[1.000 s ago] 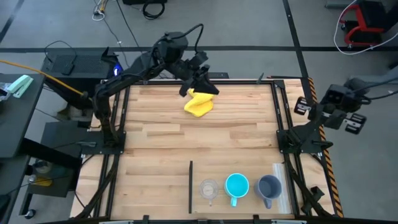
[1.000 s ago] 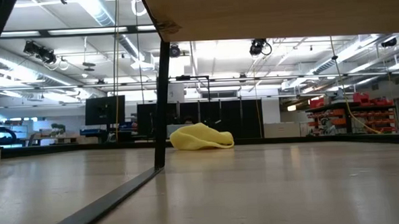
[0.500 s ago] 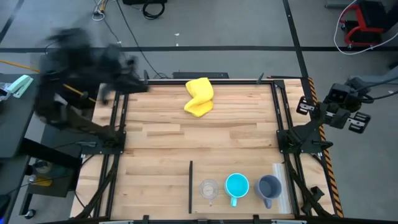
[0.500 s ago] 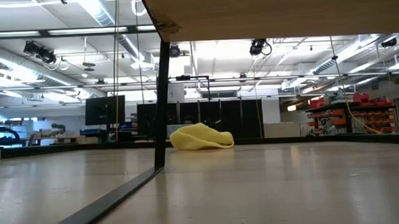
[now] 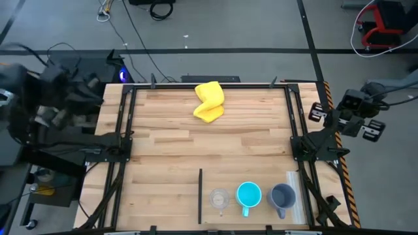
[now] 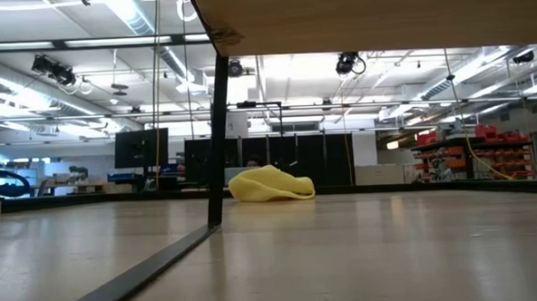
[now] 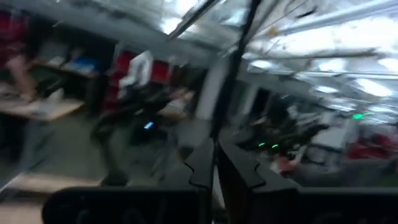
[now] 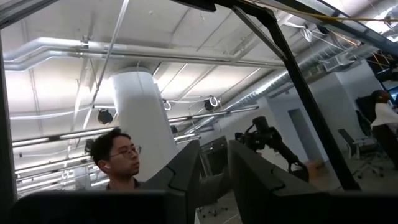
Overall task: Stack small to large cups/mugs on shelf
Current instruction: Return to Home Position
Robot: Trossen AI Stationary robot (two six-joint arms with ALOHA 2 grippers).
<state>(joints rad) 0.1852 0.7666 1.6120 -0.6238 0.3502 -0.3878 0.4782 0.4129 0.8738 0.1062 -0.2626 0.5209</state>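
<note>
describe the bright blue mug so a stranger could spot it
On the wooden table, three vessels line the edge opposite the yellow cloth. The bright-blue mug is the middle one, between the clear glass cup and the duller grey-blue mug.

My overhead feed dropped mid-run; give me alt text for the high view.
Three cups stand in a row at the table's near edge: clear glass cup, bright-blue mug, grey-blue mug, left to right. A yellow cloth lies at the far edge; the left arm and right arm sit off the table's sides.
</note>
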